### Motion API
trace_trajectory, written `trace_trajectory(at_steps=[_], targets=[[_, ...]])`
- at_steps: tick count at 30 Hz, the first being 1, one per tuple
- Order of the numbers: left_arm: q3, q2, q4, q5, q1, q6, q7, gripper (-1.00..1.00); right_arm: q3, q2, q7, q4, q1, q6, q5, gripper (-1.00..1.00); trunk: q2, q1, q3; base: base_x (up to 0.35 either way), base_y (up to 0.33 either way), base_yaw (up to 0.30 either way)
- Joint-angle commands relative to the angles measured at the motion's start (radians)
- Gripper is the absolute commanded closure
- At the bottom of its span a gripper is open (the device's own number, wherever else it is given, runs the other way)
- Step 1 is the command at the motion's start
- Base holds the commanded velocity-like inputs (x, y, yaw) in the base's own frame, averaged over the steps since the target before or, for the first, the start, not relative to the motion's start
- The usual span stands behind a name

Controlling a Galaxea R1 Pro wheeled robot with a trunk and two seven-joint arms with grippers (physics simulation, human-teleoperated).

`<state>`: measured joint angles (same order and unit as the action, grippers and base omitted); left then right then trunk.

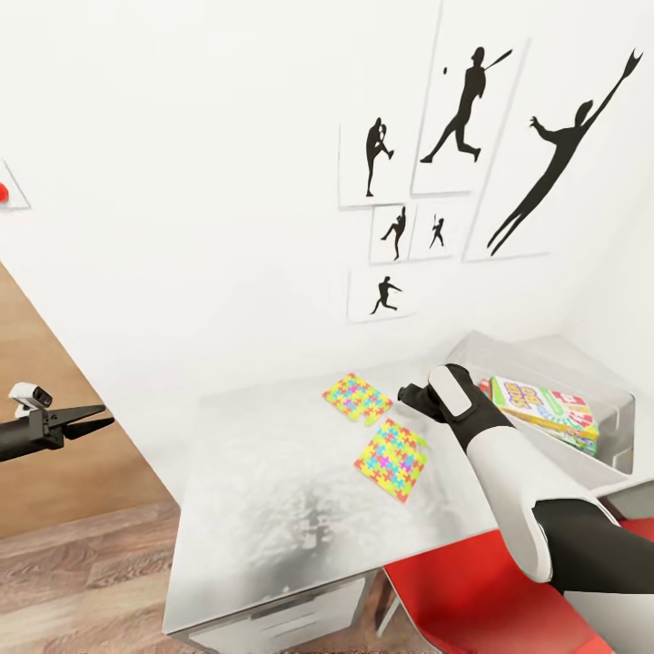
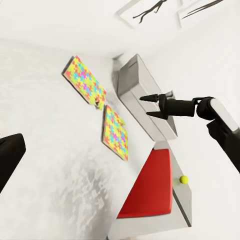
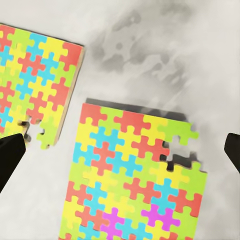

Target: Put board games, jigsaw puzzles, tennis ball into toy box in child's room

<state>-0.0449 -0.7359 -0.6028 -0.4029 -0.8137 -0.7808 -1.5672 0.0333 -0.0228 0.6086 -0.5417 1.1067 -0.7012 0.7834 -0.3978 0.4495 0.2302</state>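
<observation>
Two jigsaw puzzles [image 1: 357,397] [image 1: 392,459] lie flat on the pale grey table [image 1: 272,509], side by side. My right gripper [image 1: 411,397] hovers open just above them; the nearer puzzle [image 3: 135,175] fills the space below its fingers [image 3: 10,157], with the other puzzle [image 3: 30,85] beside it. The grey toy box [image 1: 554,359] stands at the table's back right with the SKIP-BO board game [image 1: 543,406] inside. The tennis ball [image 2: 184,179] rests on a grey surface past the red chair. My left gripper [image 1: 95,421] hangs open off the table's left side.
A red chair [image 1: 472,590] is tucked under the table's near right edge, below my right forearm. A white wall with black sports-silhouette prints [image 1: 472,109] backs the table. Wood-plank floor [image 1: 73,563] lies to the left. Drawers [image 1: 282,618] sit under the table front.
</observation>
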Motion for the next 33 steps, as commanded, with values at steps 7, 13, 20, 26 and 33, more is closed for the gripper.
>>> trace_trajectory(at_steps=[7, 13, 20, 26, 33], targets=[[0.001, 0.0, 0.0, 0.0, -0.001, -0.01, -0.004, -1.0, 0.002, -0.003, 0.01, -0.002, 0.001, -0.001, 0.01, -1.0, -0.002, 0.001, 0.013, 0.0, 0.0, 0.0], [0.001, 0.0, 0.0, 0.0, -0.001, -0.011, -0.004, -1.0, 0.002, -0.009, 0.01, -0.003, 0.001, -0.001, 0.01, -1.0, -0.002, 0.001, 0.023, 0.0, 0.0, 0.0], [0.001, 0.0, 0.0, 0.0, -0.001, -0.011, -0.004, -1.0, 0.001, -0.011, 0.01, -0.004, 0.003, -0.001, 0.01, -1.0, -0.002, 0.001, 0.035, 0.0, 0.0, 0.0], [0.001, 0.0, 0.0, 0.0, -0.001, -0.01, -0.004, -1.0, 0.001, -0.011, 0.009, -0.004, 0.004, -0.001, 0.01, -1.0, -0.002, 0.001, 0.044, 0.0, 0.0, 0.0], [0.001, 0.0, 0.0, 0.0, -0.001, -0.01, -0.004, -1.0, 0.001, -0.008, 0.008, -0.005, 0.004, -0.001, 0.01, -1.0, -0.002, 0.001, 0.056, 0.0, 0.0, 0.0]])
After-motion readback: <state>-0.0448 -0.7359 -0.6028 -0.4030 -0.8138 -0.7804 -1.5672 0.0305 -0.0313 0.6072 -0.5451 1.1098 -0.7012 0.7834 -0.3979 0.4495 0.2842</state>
